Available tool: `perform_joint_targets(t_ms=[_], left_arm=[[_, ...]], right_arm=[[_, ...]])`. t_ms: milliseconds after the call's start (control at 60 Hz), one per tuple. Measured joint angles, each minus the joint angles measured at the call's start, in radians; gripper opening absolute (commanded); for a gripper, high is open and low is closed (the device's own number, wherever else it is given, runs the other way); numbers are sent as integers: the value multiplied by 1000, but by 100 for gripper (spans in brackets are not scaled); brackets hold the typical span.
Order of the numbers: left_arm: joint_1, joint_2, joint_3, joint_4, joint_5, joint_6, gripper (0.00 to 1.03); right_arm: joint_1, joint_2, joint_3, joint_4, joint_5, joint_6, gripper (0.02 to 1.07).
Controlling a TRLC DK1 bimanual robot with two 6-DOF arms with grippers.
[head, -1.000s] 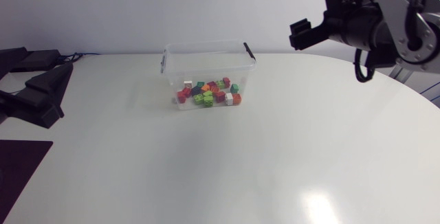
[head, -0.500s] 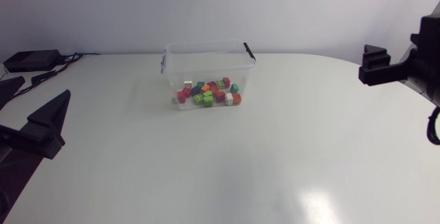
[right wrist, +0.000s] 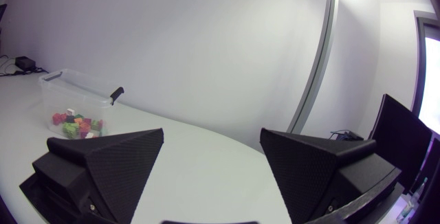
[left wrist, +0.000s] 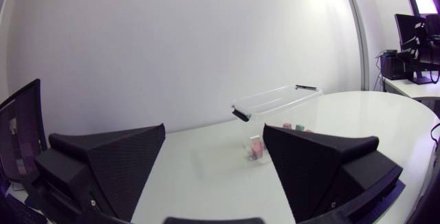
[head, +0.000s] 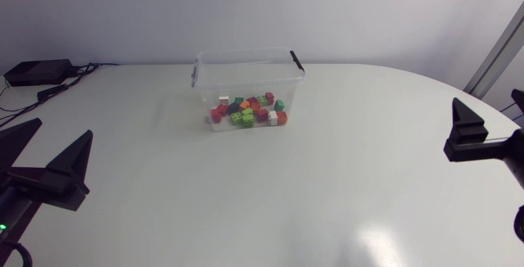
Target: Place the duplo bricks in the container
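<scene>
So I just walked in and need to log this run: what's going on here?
Nothing is being handled right now. The left claw and right claw are both open and empty, at opposite sides of the table, well away from the container. The bricks I can see all lie inside the container, towards the table's far edge. None shows on the table itself.

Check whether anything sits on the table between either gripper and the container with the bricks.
Nothing visible does. Only bare table lies between the left gripper and the container, and between the right gripper and it. Both sets of jaws stand open and empty; the bricks already lie inside.
</scene>
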Motion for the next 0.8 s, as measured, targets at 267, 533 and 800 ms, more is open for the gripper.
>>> perform_joint_targets(t_ms=[267, 533, 800], left_arm=[[0, -34, -92, 36, -38, -66, 99], [0, -68, -185, 76, -80, -132, 99], [0, -86, -230, 90, -96, -171, 99]], right_arm=[[-17, -148, -143, -4, -74, 101, 103], [-36, -295, -288, -15, -152, 208, 103], [-47, -367, -364, -22, -189, 265, 103]])
